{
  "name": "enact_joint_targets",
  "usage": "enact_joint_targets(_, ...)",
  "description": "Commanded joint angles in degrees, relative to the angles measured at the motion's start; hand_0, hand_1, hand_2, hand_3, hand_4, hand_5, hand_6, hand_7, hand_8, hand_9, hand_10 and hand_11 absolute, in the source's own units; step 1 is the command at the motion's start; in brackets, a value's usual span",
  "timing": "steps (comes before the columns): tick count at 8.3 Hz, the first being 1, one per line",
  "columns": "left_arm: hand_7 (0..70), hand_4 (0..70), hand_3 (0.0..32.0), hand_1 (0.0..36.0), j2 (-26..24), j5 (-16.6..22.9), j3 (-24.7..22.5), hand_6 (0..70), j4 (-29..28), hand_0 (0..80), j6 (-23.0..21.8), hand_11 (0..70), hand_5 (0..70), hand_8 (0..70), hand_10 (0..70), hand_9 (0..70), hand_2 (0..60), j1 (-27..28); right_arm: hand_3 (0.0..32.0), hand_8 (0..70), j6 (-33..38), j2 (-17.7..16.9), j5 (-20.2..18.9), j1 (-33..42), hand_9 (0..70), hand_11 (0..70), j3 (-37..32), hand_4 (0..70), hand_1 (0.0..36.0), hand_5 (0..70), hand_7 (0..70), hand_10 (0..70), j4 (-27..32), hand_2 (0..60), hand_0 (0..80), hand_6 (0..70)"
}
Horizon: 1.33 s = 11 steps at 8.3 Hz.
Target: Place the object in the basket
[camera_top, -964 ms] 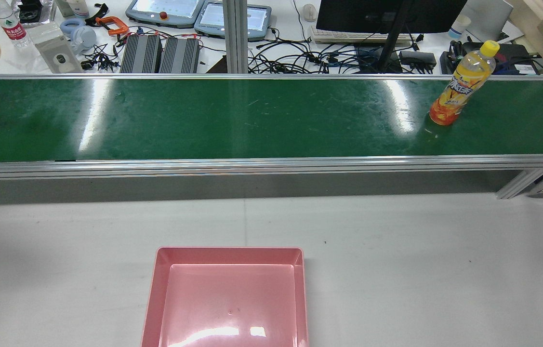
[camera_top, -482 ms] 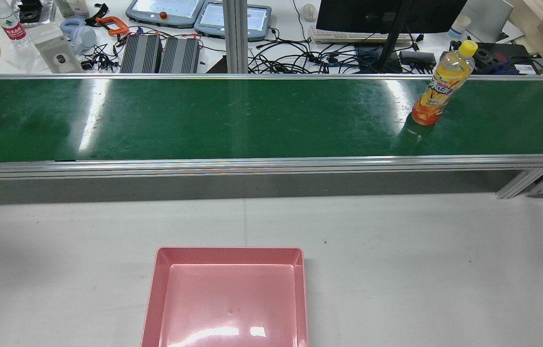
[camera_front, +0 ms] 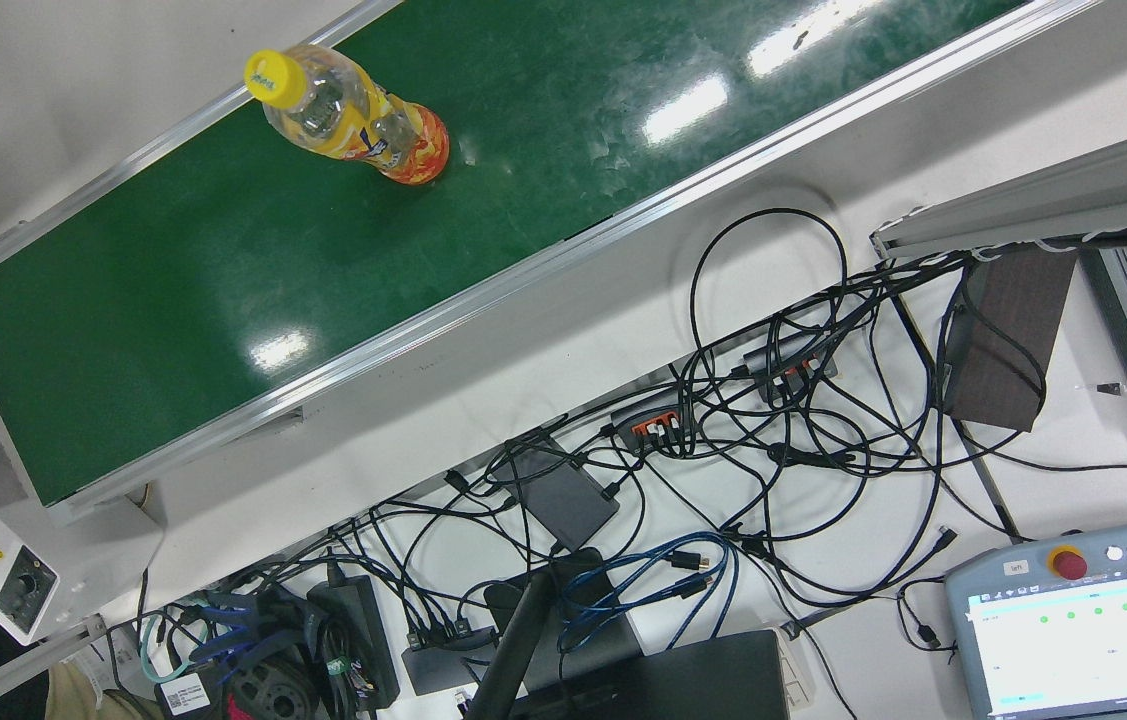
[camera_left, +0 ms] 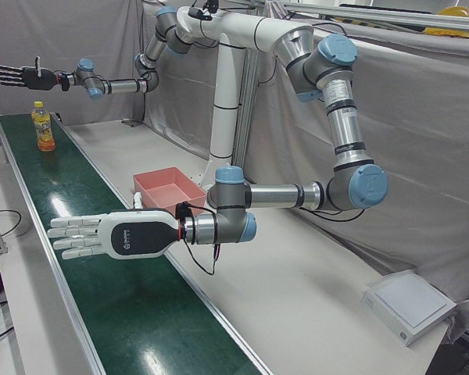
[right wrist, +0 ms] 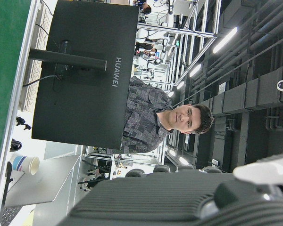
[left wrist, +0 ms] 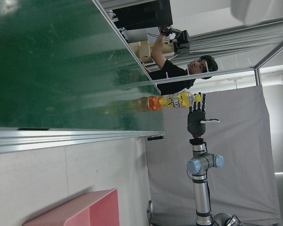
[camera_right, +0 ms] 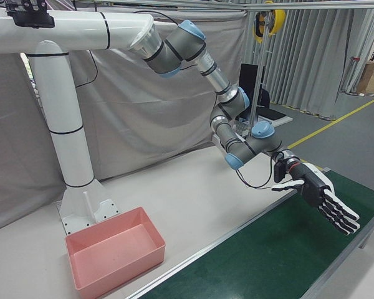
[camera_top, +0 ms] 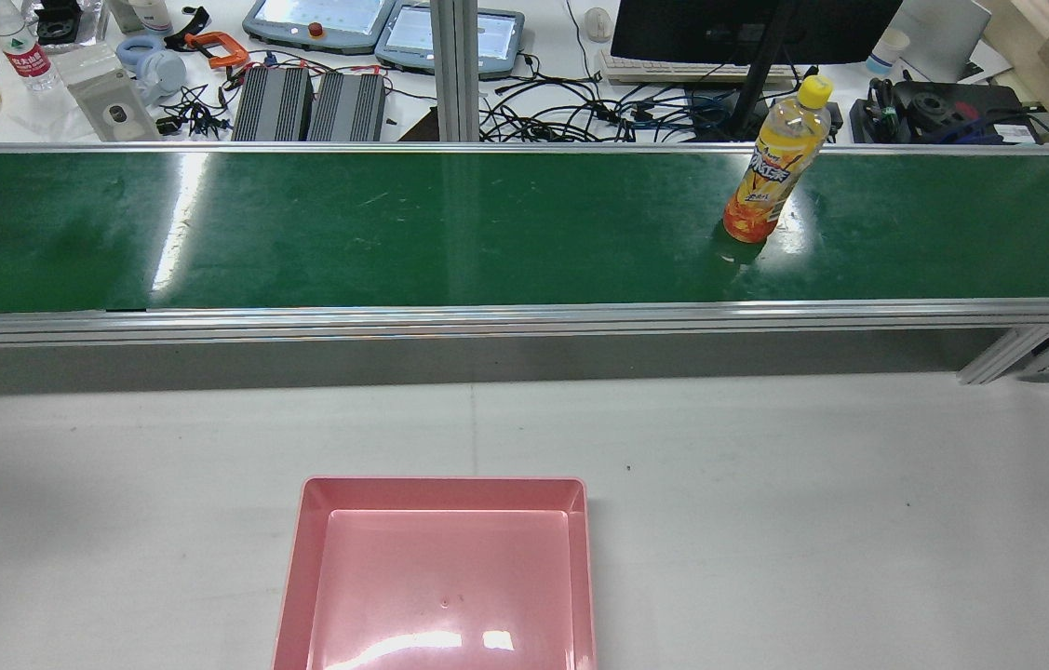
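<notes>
Black fingers on your right hand [camera_left: 19,76] are spread wide, holding nothing, high near the orange drink bottle [camera_top: 771,167]. Your left hand [camera_left: 102,237] is equally splayed over the green conveyor belt [camera_top: 394,233]. The bottle stands upright toward the belt's right end. The pink basket [camera_top: 440,577] sits at the tabletop's [camera_top: 813,512] near edge.

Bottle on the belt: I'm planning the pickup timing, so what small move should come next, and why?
Probably hold the left hand open over the green belt and wait: the upright orange drink bottle has been riding toward it but is far off.
</notes>
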Motion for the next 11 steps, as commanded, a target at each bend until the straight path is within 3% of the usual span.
enact_joint_targets(1, 0.0, 0.0, 0.0, 12.2, -0.9, -0.4, 1.3, 0.0, -0.5, 63.8, -0.1, 0.0, 0.0, 0.0, 0.0, 0.0, 0.0, 0.2, 0.0, 0.0, 0.0, 0.0, 0.0, 0.0, 0.0, 0.0, 0.0, 0.0, 0.0, 0.0, 0.0, 0.0, 0.0, 0.0, 0.0, 0.0)
enact_joint_targets(3, 0.0, 0.0, 0.0, 9.4, -1.0, -0.9, 3.1, 0.0, -2.6, 58.6, -0.4, 0.0, 0.0, 0.0, 0.0, 0.0, 0.0, 3.6, 0.0, 0.0, 0.0, 0.0, 0.0, 0.0, 0.0, 0.0, 0.0, 0.0, 0.0, 0.0, 0.0, 0.0, 0.0, 0.0, 0.0, 0.0)
enact_joint_targets(4, 0.0, 0.0, 0.0, 9.4, -1.0, -2.0, 4.3, 0.0, -4.9, 58.2, -0.5, 0.0, 0.0, 0.0, 0.0, 0.0, 0.0, 4.0, 0.0, 0.0, 0.0, 0.0, 0.0, 0.0, 0.0, 0.0, 0.0, 0.0, 0.0, 0.0, 0.0, 0.0, -0.1, 0.0, 0.0, 0.0)
enact_joint_targets(7, 0.0, 0.0, 0.0, 10.1, -0.9, -4.9, 4.3, 0.0, -4.7, 59.2, 0.8, 0.0, 0.0, 0.0, 0.0, 0.0, 0.0, 4.2, 0.0, 0.0, 0.0, 0.0, 0.0, 0.0, 0.0, 0.0, 0.0, 0.0, 0.0, 0.0, 0.0, 0.0, 0.0, 0.0, 0.0, 0.0)
enact_joint_targets(11, 0.0, 0.0, 0.0, 11.3, -1.0, -4.8, 4.4, 0.0, -4.3, 61.1, 0.3, 0.0, 0.0, 0.0, 0.0, 0.0, 0.0, 4.3, 0.0, 0.0, -0.1, 0.0, 0.0, 0.0, 0.0, 0.0, 0.0, 0.0, 0.0, 0.0, 0.0, 0.0, 0.0, 0.0, 0.0, 0.0)
